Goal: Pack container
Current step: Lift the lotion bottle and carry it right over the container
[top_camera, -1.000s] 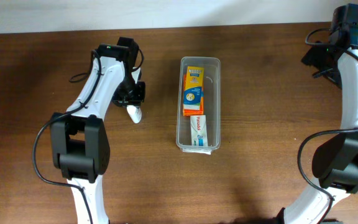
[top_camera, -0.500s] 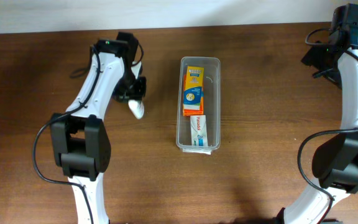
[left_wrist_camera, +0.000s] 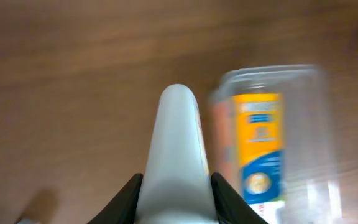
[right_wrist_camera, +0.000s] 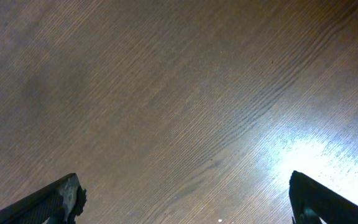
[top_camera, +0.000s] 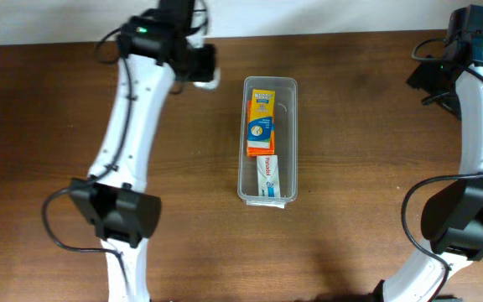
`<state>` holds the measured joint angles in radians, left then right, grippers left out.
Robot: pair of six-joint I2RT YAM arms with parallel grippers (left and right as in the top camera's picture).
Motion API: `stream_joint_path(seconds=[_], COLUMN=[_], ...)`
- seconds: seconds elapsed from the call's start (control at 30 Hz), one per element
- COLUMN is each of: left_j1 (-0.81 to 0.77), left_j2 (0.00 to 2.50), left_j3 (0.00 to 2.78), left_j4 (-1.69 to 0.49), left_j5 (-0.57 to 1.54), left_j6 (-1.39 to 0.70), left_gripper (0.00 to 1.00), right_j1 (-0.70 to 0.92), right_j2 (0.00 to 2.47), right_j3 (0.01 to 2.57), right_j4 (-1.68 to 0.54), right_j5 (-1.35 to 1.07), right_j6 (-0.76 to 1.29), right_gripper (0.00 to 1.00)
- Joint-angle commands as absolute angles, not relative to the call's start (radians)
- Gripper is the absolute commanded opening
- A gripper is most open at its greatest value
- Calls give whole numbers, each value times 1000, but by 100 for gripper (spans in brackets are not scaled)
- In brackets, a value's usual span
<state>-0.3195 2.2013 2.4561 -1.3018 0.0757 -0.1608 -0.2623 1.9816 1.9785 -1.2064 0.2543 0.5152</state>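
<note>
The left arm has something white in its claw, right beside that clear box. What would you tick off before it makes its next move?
1. Grip: the left gripper is shut on the white object, with a finger on each side: ok.
2. Position: the white object is over the table, beside the container, not above it: not ok.
3. Room inside: the strip beside the orange box looks bare, and the blue-and-white box fills the near end: ok, probably.
4. Fit: the white object's full length is hidden: cannot tell.
5. Other arm: the right gripper is open over bare wood, far from the container: ok.
</note>
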Motion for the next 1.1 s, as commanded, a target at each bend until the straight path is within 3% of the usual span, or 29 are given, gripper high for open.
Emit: stream_joint_path(seconds=[0.0, 0.33, 1.07], left_j1=[-435, -606, -617], left_j2=[2193, 2197, 2357], left_j3=[2484, 2484, 2484], left_j4=[-1252, -1143, -1187], left_j5=[101, -26, 64], left_j6=[-171, -171, -193], left_gripper=[11, 11, 12], right_j1=[-269, -269, -269], right_j2=[1990, 1990, 1990], right_j3=[1977, 1977, 1977], right_j4=[-1207, -1207, -1207], right_j5=[270, 270, 270], right_j6=[509, 509, 509], right_gripper=[98, 98, 98])
